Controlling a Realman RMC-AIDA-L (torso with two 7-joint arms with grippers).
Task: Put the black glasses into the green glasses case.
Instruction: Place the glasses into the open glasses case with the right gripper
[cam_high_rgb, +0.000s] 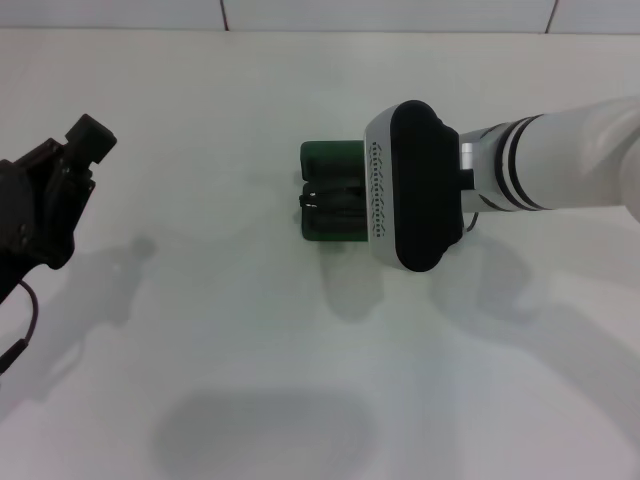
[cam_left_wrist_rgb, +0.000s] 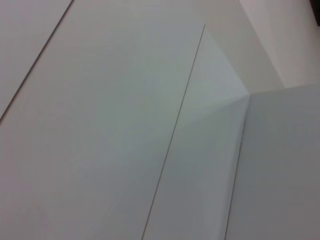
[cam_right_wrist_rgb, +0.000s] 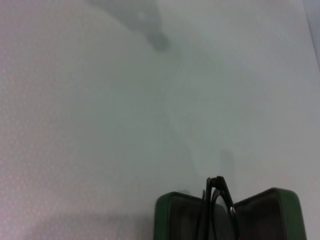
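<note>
The green glasses case (cam_high_rgb: 330, 160) lies open in the middle of the white table. My right gripper holds the black glasses (cam_high_rgb: 328, 200) folded over it, along the hinge between the two halves. The right wrist view shows the same: the black glasses (cam_right_wrist_rgb: 218, 207) are held on edge between the two dark-lined halves of the case (cam_right_wrist_rgb: 175, 215). My right arm reaches in from the right, and its wrist housing (cam_high_rgb: 415, 185) hangs over the case's right part, hiding the gripper below. My left gripper (cam_high_rgb: 45, 195) is raised at the far left, well away from the case.
The white table (cam_high_rgb: 250, 350) carries only shadows around the case. A tiled wall runs along the table's far edge (cam_high_rgb: 300, 30). In the left wrist view only pale wall panels (cam_left_wrist_rgb: 125, 125) appear.
</note>
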